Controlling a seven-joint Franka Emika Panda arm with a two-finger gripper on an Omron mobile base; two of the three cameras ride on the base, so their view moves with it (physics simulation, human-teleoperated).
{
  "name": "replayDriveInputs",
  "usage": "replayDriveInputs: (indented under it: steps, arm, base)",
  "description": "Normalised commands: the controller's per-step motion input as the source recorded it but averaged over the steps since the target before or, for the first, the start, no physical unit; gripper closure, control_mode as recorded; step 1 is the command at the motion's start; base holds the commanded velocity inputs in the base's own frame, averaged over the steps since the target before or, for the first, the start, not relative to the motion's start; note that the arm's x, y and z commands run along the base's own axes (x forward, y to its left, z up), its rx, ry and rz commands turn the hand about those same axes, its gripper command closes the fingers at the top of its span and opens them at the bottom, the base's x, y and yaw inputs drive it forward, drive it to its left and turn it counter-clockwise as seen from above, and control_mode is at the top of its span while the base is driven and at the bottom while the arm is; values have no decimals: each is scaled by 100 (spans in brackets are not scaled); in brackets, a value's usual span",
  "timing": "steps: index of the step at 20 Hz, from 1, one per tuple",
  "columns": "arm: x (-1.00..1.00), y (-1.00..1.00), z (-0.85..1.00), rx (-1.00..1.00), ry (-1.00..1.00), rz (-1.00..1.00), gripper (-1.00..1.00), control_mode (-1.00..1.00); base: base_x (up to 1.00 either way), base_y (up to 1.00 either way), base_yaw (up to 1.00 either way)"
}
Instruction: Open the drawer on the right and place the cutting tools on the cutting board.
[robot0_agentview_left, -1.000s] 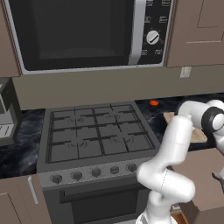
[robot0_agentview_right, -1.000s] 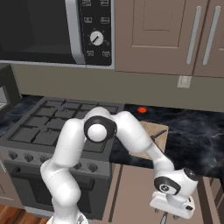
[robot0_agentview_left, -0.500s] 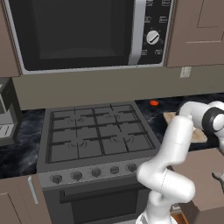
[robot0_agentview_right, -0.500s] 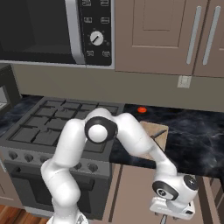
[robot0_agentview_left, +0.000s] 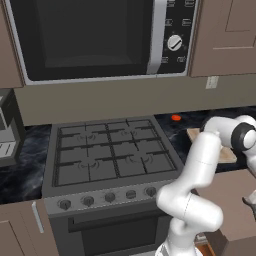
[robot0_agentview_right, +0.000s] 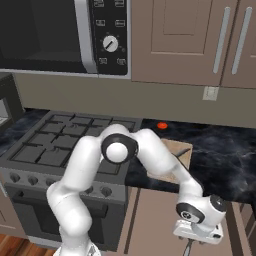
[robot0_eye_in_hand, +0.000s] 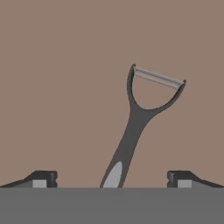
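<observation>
Hovering over the drawer (robot0_eye_in_hand: 65, 87) floor, the claw (robot0_eye_in_hand: 112, 178) stands spread wide; a grey peeler (robot0_eye_in_hand: 139, 118) lies between its fingertips (robot0_eye_in_hand: 41, 177), untouched. No legible writing.

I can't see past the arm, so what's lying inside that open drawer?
A grey peeler lies on the drawer floor between the open gripper's fingertips. Its handle end is cut off, and no knife shows.

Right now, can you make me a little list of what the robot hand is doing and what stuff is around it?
gripper: open, fingertips either side of the peeler's handle, not closed on it
peeler: dark handle, grey blade, lying on the brown drawer floor
cutting board: on the dark counter beside the stove, partly behind the arm
red thing: small, on the counter behind the board
</observation>
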Motion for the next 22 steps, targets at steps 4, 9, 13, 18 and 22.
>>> replayDriveInputs:
  steps: [4, 9, 13, 18, 22]
  arm:
    - [8, -5, 0, 0, 0, 0, -100, -100]
    - [2, 0, -13, -2, 0, 0, -100, -100]
    - [1, 0, -20, -1, 0, 0, -100, -100]
    - [3, 4, -24, -2, 0, 0, -100, -100]
    - [0, 3, -24, -4, 0, 0, -100, -100]
  base:
    - [0, 0, 0]
    - [0, 0, 0]
    - [0, 0, 0]
    - [0, 0, 0]
    - [0, 0, 0]
